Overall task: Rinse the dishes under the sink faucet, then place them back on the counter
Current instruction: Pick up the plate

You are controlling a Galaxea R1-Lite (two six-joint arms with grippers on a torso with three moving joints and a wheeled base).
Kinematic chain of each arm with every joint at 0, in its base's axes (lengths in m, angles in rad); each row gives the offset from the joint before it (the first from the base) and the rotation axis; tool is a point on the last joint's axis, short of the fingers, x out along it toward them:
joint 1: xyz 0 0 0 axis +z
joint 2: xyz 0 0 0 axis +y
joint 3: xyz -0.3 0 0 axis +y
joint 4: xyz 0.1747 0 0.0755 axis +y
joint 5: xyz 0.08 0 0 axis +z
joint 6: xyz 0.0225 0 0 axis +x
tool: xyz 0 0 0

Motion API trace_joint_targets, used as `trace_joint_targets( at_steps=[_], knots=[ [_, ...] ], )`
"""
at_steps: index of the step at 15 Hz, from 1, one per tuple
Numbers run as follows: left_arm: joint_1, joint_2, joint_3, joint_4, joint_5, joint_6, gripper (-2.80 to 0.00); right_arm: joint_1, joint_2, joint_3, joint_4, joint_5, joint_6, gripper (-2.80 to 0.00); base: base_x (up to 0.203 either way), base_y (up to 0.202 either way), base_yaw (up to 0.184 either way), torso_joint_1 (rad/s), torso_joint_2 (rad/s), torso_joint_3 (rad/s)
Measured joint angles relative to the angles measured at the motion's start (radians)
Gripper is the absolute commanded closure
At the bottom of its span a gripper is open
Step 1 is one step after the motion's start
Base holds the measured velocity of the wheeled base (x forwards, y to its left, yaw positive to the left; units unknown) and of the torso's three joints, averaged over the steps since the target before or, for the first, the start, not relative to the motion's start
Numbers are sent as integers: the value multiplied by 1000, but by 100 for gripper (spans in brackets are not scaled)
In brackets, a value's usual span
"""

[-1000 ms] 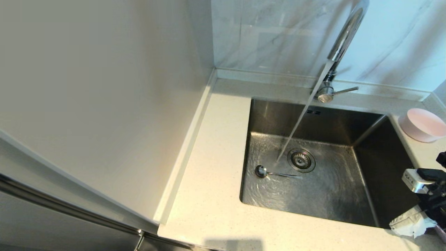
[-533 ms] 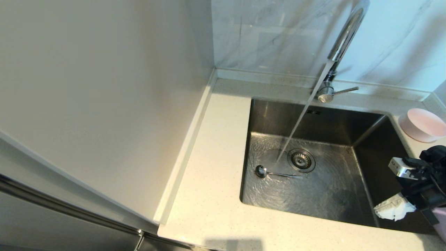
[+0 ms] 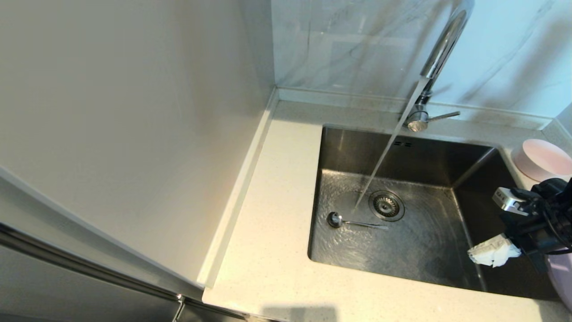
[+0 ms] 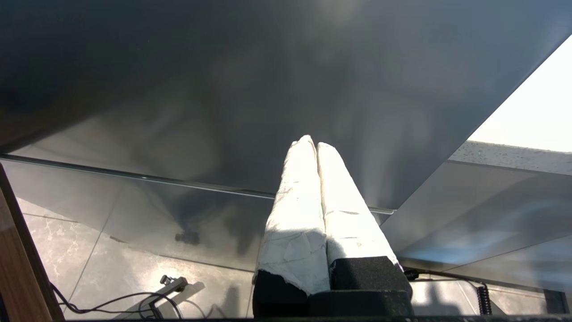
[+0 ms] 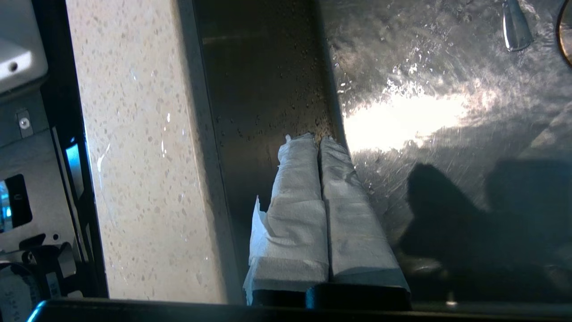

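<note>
Hovering over the sink's [image 3: 473, 172] right edge, the right gripper [image 3: 491, 251] is closed and empty. Ahead of it the spoon [image 3: 351, 221] lies wet: light, stiff, slippery; grasp the thin handle. Left gripper [image 4: 311, 147] parked, closed.

Home kitchen: speckled cream stone desk [image 3: 277, 250] w/ inset steel sink [image 3: 429, 250], chrome gooseneck faucet [image 3: 440, 49] running at far edge, marble-look tile backsplash [image 3: 348, 44] behind, tall pale cabinet panel [image 3: 125, 125] on left, pink bowl [image 3: 540, 158] far right.
</note>
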Motion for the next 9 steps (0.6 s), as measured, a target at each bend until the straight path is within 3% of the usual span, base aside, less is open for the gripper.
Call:
trace_joint_targets(
  at_steps=[4,6,9],
  knots=[
    [0,0,0,0,0,0,0,29,-24,5,13,14,60,0,0,0,0,0,0,0],
    [0,0,0,0,0,0,0,72,-55,10,20,15,194,0,0,0,0,0,0,0],
    [0,0,0,0,0,0,0,174,-102,12,-28,15,490,0,0,0,0,0,0,0]
  ],
)
